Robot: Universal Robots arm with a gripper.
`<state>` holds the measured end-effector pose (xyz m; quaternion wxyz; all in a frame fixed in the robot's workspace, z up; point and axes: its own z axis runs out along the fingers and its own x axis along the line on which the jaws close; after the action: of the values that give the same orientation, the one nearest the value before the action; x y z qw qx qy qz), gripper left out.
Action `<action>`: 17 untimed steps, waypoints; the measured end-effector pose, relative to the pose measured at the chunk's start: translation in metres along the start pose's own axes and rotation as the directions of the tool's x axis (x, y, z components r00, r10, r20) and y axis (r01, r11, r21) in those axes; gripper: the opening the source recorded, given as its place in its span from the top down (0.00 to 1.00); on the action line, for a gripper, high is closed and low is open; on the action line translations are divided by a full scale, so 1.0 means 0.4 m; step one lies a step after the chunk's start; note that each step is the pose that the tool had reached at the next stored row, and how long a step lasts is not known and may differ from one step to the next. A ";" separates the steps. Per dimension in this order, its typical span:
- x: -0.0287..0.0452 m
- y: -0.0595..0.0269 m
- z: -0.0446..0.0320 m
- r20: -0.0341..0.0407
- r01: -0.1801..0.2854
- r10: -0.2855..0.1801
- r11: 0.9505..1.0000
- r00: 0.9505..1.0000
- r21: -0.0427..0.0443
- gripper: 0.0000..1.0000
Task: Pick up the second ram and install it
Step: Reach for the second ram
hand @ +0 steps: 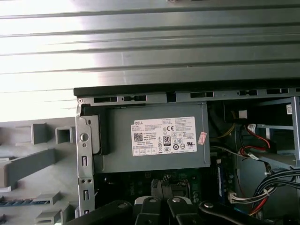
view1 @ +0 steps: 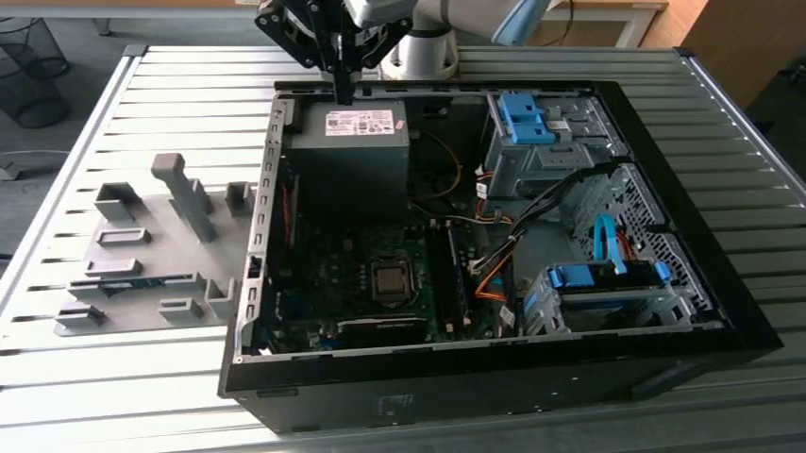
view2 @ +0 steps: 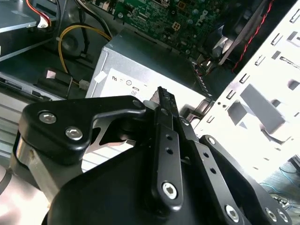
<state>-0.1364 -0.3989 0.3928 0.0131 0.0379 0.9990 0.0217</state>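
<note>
Gripper over case far rim

We see a slatted metal table across most of the exterior view. A black wire bin stands on grey floor at upper left, and wooden furniture stands at upper right.

Thin blue-green second ram in grey holder slot.

Black linked tool with silver screws (hex-socket); pale grey arm, blue cap.
</note>
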 end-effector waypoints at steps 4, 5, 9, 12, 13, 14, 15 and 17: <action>0.006 0.000 0.001 0.000 0.000 0.000 1.000 1.000 0.000 0.90; 0.007 -0.001 0.001 0.000 0.000 0.000 1.000 1.000 0.000 0.90; 0.014 -0.001 0.001 0.000 0.000 0.000 1.000 1.000 0.000 0.90; 0.021 -0.002 0.002 0.000 0.000 0.000 1.000 1.000 0.000 0.90; 0.023 -0.002 0.002 0.000 0.000 0.000 1.000 1.000 0.000 0.90; 0.026 -0.002 0.002 0.000 0.000 0.000 1.000 1.000 0.000 0.90; 0.029 -0.002 0.002 0.000 0.000 0.000 1.000 1.000 0.000 0.90; 0.034 -0.003 0.002 0.000 0.000 0.000 1.000 1.000 0.000 0.90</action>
<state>-0.1500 -0.3989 0.3918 0.0131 0.0379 0.9990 0.0217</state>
